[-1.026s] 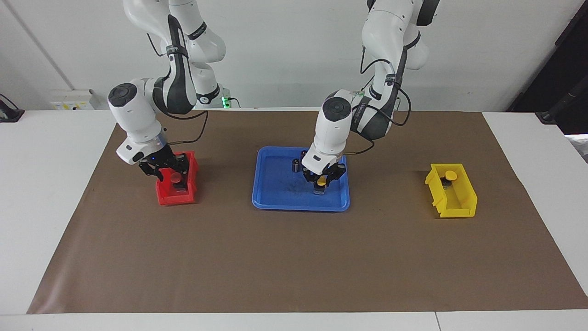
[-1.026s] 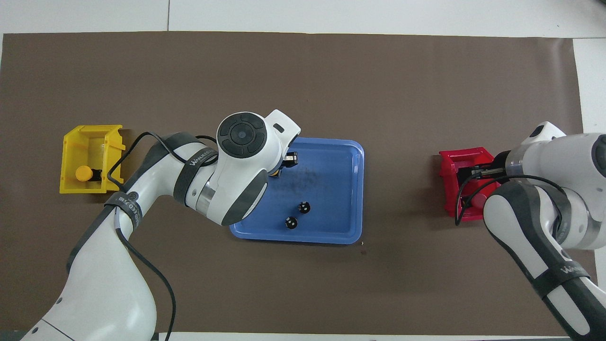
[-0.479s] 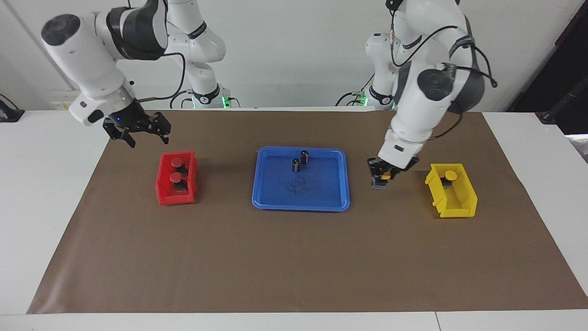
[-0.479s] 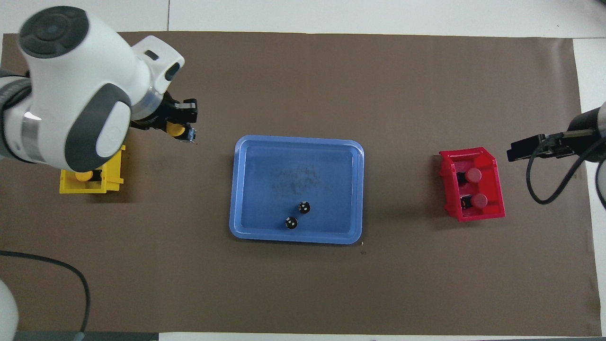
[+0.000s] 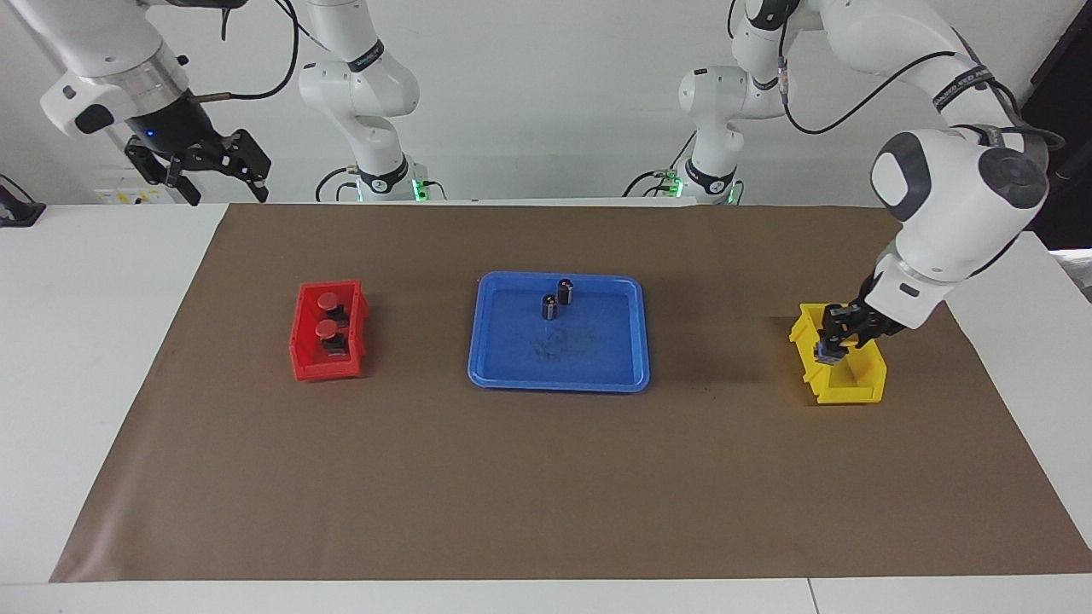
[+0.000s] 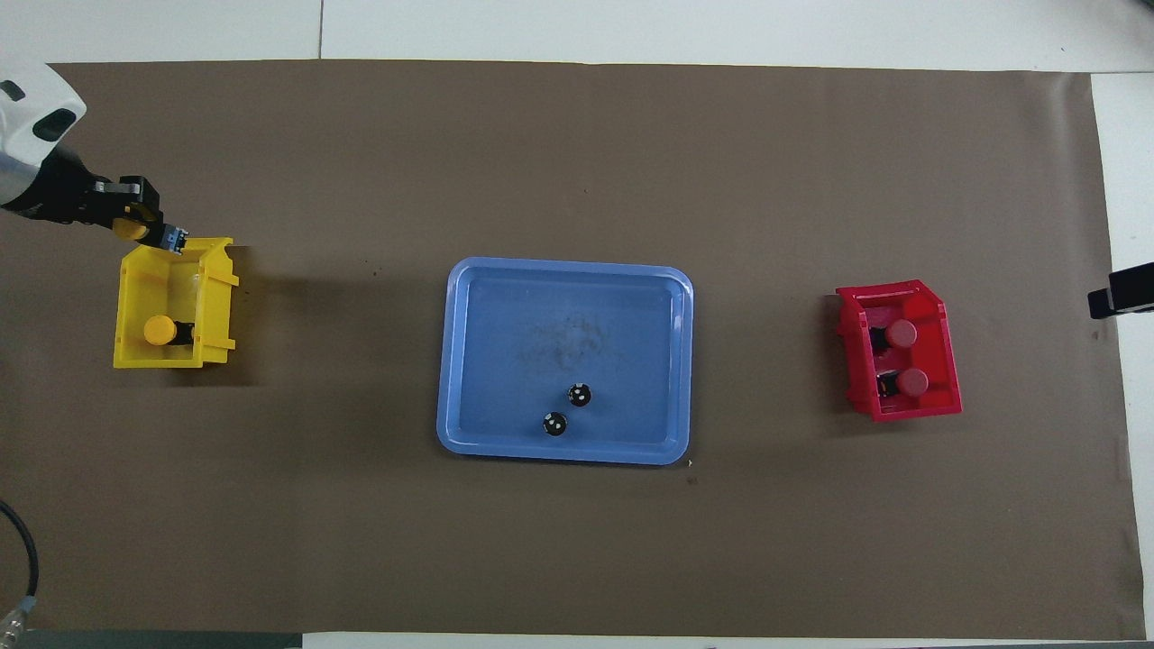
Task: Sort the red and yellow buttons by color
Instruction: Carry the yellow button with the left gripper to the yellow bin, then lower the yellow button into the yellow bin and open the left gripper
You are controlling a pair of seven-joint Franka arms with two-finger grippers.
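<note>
One yellow button (image 6: 137,231) half-hidden, left hand (image 5: 832,344)

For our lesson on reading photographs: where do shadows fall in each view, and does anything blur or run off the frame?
Facing view: soft shadows lie on the brown mat beside the red bin and blue tray; everything looks sharp. Overhead view: similar soft shadows beside the yellow bin; the left pincer sits near the frame's edge, and the right pincer is cut off by the edge.

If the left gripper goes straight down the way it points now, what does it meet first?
Most likely the rim of the yellow bin: the left gripper, shut on a yellow button, points at it. Exact depth is unclear.
</note>
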